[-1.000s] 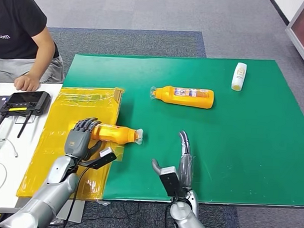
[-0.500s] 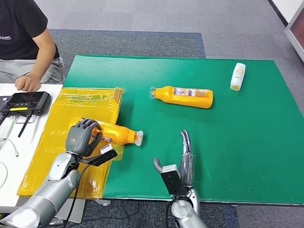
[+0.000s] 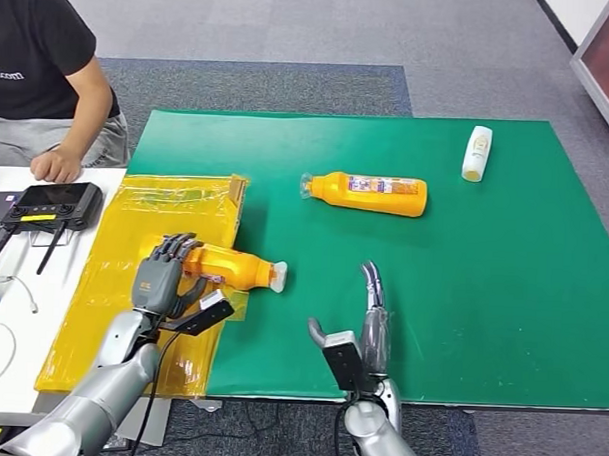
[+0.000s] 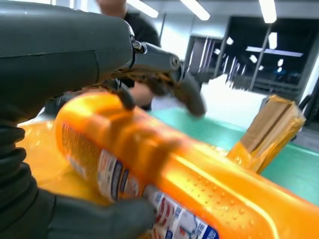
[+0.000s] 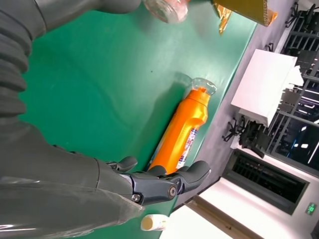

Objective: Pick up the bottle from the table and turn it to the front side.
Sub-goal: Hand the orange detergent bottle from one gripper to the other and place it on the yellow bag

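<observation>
Orange bottle lies on its side across the yellow bag edge, left hand fingers held loosely over its base. Right hand rests nearby on the green mat, fingers extended, holding nothing.

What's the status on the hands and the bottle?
Left hand is open over the near bottle lying half on yellow plastic. Right hand open, holding nothing. Nothing in the way.

Green table — yellow plastic sheet over its left edge, orange bottle on sheet, second orange bottle mid-table, small white bottle far right — all lying flat.
</observation>
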